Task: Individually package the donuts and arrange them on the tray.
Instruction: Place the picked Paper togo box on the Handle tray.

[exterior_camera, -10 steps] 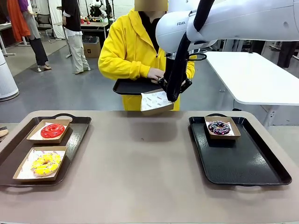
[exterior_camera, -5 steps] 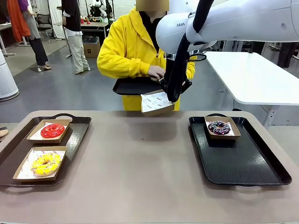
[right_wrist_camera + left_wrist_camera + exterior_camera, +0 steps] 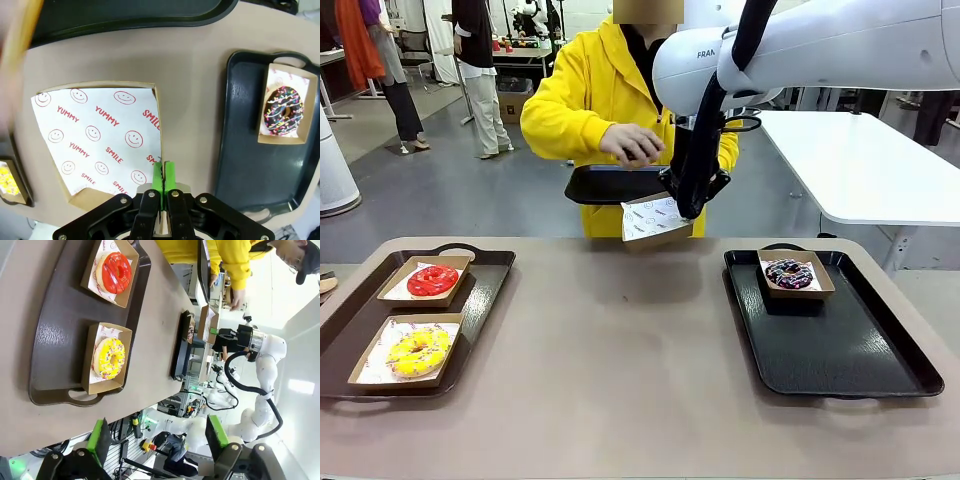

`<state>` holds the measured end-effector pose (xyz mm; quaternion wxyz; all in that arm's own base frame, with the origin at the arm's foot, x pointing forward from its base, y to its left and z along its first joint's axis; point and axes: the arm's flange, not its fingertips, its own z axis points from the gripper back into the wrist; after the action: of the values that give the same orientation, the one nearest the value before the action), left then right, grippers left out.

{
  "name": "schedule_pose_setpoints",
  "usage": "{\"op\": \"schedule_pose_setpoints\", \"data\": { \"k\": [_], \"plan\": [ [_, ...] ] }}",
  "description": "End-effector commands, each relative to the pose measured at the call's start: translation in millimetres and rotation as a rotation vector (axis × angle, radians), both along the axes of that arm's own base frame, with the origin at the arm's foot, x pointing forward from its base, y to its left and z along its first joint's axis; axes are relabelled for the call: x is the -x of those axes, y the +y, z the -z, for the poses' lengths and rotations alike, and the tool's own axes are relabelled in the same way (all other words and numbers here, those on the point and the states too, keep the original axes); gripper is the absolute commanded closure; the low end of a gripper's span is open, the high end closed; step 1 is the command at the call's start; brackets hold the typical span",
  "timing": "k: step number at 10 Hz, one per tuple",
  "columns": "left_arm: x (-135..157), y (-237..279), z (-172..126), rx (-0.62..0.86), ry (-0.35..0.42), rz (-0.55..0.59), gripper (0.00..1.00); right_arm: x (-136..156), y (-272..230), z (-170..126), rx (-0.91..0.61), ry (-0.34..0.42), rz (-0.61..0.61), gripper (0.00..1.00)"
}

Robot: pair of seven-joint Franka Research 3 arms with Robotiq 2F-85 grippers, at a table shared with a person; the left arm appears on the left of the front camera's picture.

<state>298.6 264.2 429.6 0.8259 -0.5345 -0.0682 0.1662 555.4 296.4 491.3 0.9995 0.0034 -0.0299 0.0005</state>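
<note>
Above matte table (image 3: 620, 370), right hand (image 3: 162, 175) pinching shallow paper-lined cardboard box (image 3: 100, 145)

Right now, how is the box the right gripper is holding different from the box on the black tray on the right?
The held box is empty, showing only its printed paper liner; the tray box carries a dark sprinkled donut. The held box hangs tilted above the table, pinched by the right gripper; the tray box lies flat on the black tray. Both are shallow, brown and paper-lined.

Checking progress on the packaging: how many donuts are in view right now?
3. The red donut and the yellow donut sit in separate boxes on the left tray; the sprinkled dark donut sits boxed on the right tray. Another may be hidden.
</note>
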Motion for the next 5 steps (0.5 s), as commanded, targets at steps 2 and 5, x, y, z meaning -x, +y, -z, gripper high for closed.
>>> {"op": "schedule_pose_setpoints", "data": {
  "k": [2, 5],
  "plan": [
    [1.3, 0.6, -0.4, 0.001, -0.007, -0.012, 0.00, 1.1, -0.1, -2.3, -0.001, -0.003, 0.022, 1.00],
    [1.3, 0.6, -0.4, 0.001, -0.007, -0.012, 0.00, 1.1, -0.1, -2.3, -0.001, -0.003, 0.022, 1.00]
  ]
}}
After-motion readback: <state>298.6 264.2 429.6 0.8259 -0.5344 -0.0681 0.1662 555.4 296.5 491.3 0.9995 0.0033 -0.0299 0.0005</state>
